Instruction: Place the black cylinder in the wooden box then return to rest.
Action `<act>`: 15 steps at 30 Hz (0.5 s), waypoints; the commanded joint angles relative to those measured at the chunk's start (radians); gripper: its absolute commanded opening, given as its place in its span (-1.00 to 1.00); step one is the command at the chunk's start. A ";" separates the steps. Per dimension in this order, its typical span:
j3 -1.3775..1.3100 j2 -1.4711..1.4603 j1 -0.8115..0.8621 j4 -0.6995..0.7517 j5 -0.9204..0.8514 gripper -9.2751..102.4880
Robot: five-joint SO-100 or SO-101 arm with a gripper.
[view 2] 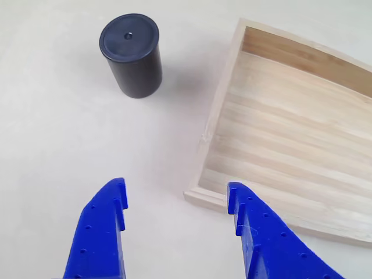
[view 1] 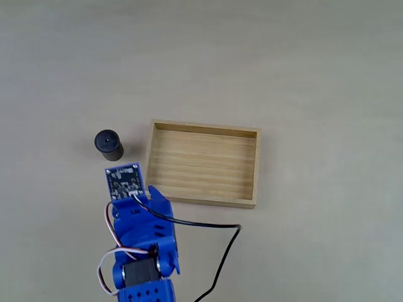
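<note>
**Cylinder not yet picked up; the whole task lies ahead**

We see the small black upright cylinder with a round, dimpled top (view 1: 108, 145) standing on the pale, matte tabletop (view 1: 302, 63), just to the left of the shallow rectangular light-wood box (view 1: 254, 170) in the fixed view, close to its left wall but not touching it. The box floor, with its striped grain, holds nothing.

In the other view, the blue two-finger gripper (view 2: 177, 195) has its fingers (view 2: 104, 224) spread wide, with nothing between them. The cylinder (view 2: 131, 55) stands beyond and to the left of the fingertips, well apart from them, while the near corner of the box (view 2: 200, 197) sits just by the right-hand finger.

We judge that no step of the task is done. Left to do: reach the cylinder, close on it, lift it over the low wall, set it down inside the box, and bring the blue arm (view 1: 143, 239) back to rest.
</note>
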 commanded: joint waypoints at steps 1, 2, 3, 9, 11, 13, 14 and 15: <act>-0.147 0.072 -0.018 -0.086 0.005 -0.31; -0.161 0.101 -0.021 -0.097 0.006 -0.31; -0.173 0.127 -0.025 -0.110 0.009 -0.31; -0.259 0.267 -0.031 -0.178 0.011 -0.30; -0.278 0.304 -0.031 -0.198 0.011 -0.30; -0.295 0.337 -0.032 -0.215 0.011 -0.30; -0.305 0.354 -0.034 -0.218 0.011 -0.30; -0.316 0.370 -0.035 -0.224 0.011 -0.30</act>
